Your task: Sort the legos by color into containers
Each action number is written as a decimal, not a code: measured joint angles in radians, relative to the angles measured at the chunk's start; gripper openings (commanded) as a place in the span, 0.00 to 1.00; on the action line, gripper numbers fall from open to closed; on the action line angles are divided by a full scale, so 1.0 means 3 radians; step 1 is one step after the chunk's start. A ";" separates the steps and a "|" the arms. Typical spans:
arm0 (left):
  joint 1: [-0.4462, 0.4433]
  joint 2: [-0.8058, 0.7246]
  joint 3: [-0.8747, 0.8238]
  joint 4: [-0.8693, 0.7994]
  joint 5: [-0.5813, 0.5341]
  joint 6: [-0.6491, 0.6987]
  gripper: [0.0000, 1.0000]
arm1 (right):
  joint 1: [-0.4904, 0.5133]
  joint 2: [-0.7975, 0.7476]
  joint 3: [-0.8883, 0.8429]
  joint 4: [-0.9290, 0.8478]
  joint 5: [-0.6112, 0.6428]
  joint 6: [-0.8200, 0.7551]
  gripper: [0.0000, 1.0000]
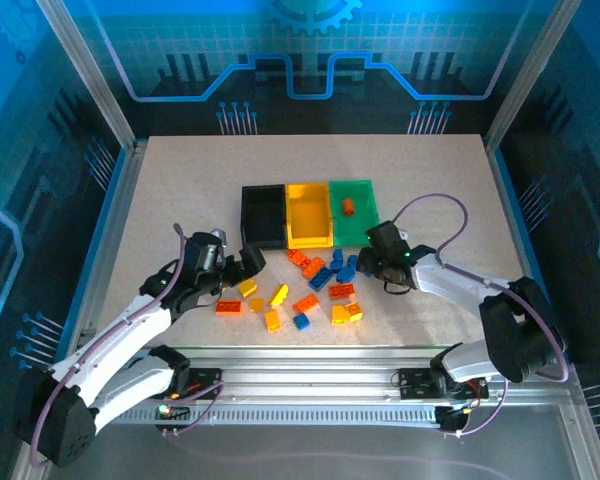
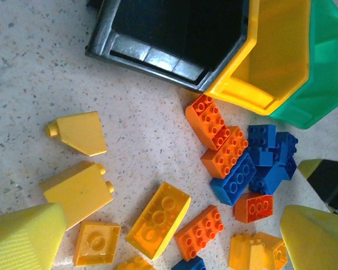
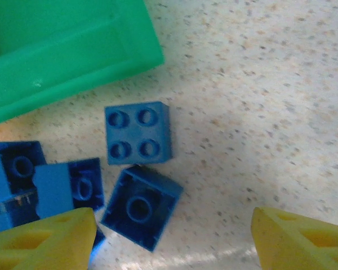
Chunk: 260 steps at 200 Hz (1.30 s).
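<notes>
Three joined bins stand mid-table: black [image 1: 263, 215], yellow [image 1: 309, 215] and green [image 1: 355, 205], the green one holding an orange-red brick [image 1: 347, 207]. Yellow, orange-red and blue legos [image 1: 305, 290] lie scattered in front of them. My left gripper [image 1: 237, 268] hovers open at the pile's left edge, and an upturned yellow brick [image 2: 158, 219] and an orange-red brick [image 2: 199, 232] lie between its fingers [image 2: 22, 236]. My right gripper [image 1: 373, 262] is open at the pile's right edge, with an upturned blue brick [image 3: 141, 205] just inside its left finger [image 3: 45, 242]. A studs-up blue brick [image 3: 138, 133] lies beyond.
The green bin's corner [image 3: 62, 45] sits just past the blue bricks. The black bin [image 2: 174, 34] and yellow bin [image 2: 270, 50] rims lie ahead of my left gripper. Bare tabletop [image 1: 180, 190] stretches left, right and behind the bins. A metal rail [image 1: 310, 365] borders the near edge.
</notes>
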 measured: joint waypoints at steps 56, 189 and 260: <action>-0.0004 -0.0047 -0.0043 0.0003 0.0025 -0.0008 0.99 | -0.0052 0.0262 0.0019 0.0220 -0.0025 0.0013 0.72; -0.0004 -0.0004 -0.0046 0.0037 0.0025 -0.0008 0.99 | -0.0060 0.0361 0.0074 0.0085 -0.0014 0.0137 0.35; -0.0004 -0.0001 -0.0046 0.0036 0.0041 -0.0005 0.99 | 0.0197 -0.0326 0.0275 -0.0387 -0.0013 -0.0108 0.34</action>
